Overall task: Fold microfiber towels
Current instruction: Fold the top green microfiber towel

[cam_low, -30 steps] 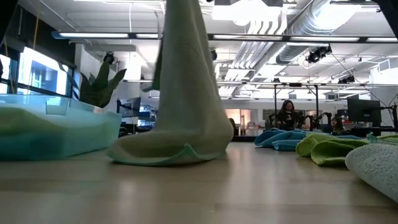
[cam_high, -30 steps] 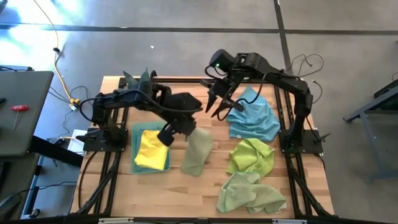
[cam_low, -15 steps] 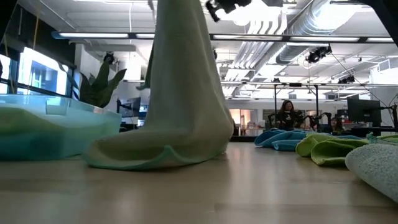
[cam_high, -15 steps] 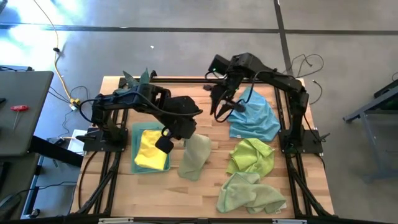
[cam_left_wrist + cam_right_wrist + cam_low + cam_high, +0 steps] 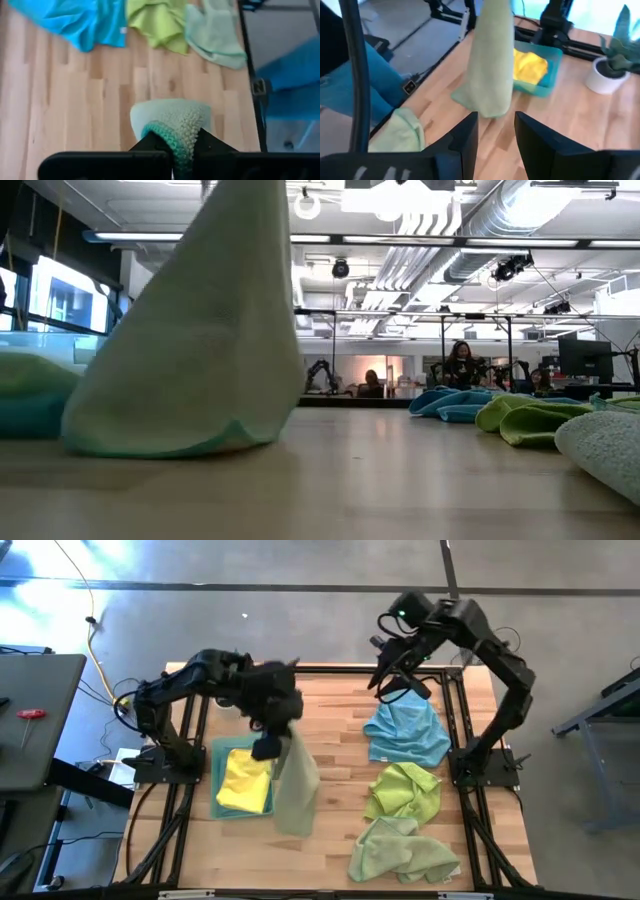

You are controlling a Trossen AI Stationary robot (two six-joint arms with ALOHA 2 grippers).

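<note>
Left gripper (image 5: 268,745), left of centre in the high view, clamped shut on a top edge of the pale green microfiber towel (image 5: 296,785). Hanging limp, lower hem dragging on the wooden table (image 5: 340,730) beside the teal bin (image 5: 222,808). Soft, light, floppy; probably best pinched at corners. Right gripper (image 5: 397,680), upper right, fingers half apart, empty, above the crumpled sky-blue towel (image 5: 408,732).

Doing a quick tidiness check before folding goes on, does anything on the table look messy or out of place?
Nothing is spilled or damaged. Three towels lie crumpled, not flat: the sky blue towel, the bright lime towel and a pale green towel. The left gripper holds another pale green towel hanging, its lower end dragging on the table beside the teal bin.
</note>
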